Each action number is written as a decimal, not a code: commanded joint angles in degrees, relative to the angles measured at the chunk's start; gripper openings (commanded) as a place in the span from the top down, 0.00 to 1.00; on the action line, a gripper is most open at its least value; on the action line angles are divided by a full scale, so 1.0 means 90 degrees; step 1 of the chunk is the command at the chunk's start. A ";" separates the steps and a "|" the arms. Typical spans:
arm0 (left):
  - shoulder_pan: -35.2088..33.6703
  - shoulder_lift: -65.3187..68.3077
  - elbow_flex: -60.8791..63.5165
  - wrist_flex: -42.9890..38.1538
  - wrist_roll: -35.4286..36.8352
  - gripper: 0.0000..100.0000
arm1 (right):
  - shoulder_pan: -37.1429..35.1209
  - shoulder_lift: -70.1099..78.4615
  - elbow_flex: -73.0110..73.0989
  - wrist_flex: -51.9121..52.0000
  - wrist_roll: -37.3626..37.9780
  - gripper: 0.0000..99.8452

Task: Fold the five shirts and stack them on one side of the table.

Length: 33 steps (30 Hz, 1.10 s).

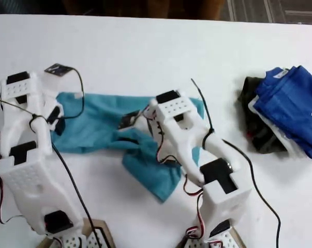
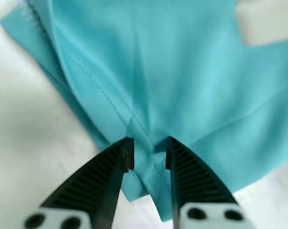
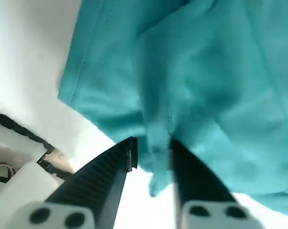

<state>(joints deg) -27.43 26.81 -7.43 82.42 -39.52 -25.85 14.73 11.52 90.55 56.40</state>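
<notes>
Left gripper is clamping a raised fold of the teal shirt. The cloth is sitting pinched between its two dark ribbed fingers, and the rest of the shirt is spreading away ahead of the tips. A stitched seam is running straight into the jaws. The white table is showing to one side of this gripper. Right gripper is likewise gripping the same shirt, with a bunched ridge of fabric passing between its fingertips and a hemmed edge lying just off to one side of them. In the high view, the shirt is lying stretched between the two arms. The left arm is standing over one end and the right arm over the crumpled middle, while a loose flap is trailing back toward the arm bases. Well apart from both grippers, beyond the right arm, a stack is resting on the table. It has a blue shirt on top, a white layer beneath, and a dark shirt at the bottom.
</notes>
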 commanded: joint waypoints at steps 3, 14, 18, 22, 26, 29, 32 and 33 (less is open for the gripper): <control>0.0068 -0.0039 -0.0034 -0.0039 0.0059 0.86 | 0.0063 0.0015 -0.0010 -0.0337 0.0078 0.83; 0.0068 -0.0039 -0.0044 -0.0029 0.0059 0.86 | 0.0063 0.0845 -0.0049 -0.0952 0.0059 0.98; 0.0068 -0.0039 -0.0044 -0.0039 0.0059 0.86 | 0.0132 0.0659 -0.0049 -0.0943 0.0059 0.97; 0.0068 -0.0039 -0.0044 -0.0039 0.0059 0.86 | 0.0259 0.0435 -0.0049 -0.0913 0.0049 0.98; 0.0068 -0.0039 -0.0044 -0.0039 0.0059 0.86 | 0.0288 0.0093 -0.0049 -0.0552 0.0049 0.98; 0.0068 -0.0039 -0.0044 -0.0039 0.0059 0.86 | 0.0249 -0.0239 -0.0049 -0.0210 0.0049 0.98; 0.0068 -0.0039 -0.0054 -0.0049 0.0059 0.86 | 0.0239 -0.0591 -0.0049 0.0073 0.0049 0.98; 0.0068 -0.0039 -0.0054 -0.0049 0.0059 0.86 | 0.0239 -0.0708 -0.0049 0.0161 0.0049 0.98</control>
<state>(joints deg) -27.43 26.81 -7.43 82.42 -39.52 -23.65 13.41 11.52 89.23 56.66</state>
